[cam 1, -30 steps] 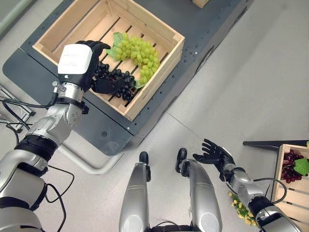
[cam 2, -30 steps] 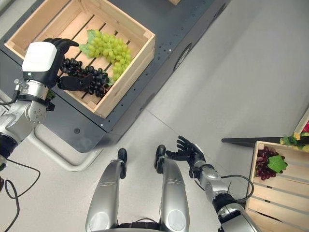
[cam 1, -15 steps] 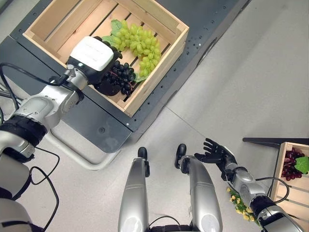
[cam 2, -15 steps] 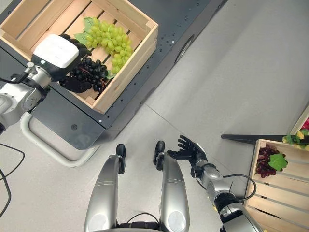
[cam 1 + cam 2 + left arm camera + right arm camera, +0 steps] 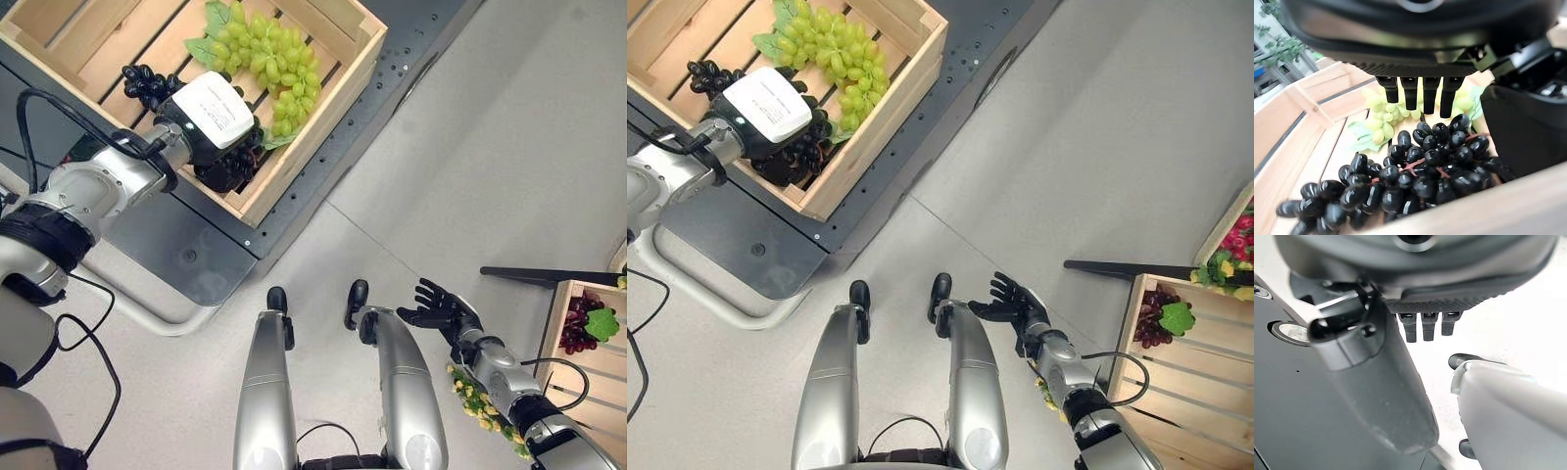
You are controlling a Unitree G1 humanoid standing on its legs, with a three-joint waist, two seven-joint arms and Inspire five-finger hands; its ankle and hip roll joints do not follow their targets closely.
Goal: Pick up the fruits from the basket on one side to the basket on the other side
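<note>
Two grape bunches in far-left wooden crate: green grapes at far side, black grapes nearer, partly under left hand. Right hand low at near right, fingers spread, holding nothing. Second crate at right edge, red grapes inside.
Left wrist view: fingers straight, hanging just above black bunch, thumb beside it; no grip closed.
Right wrist view: fingers straight, empty.
Risk: loose bunch, shallow grasp may catch few berries, bunch slips or snags crate wall on lift.
</note>
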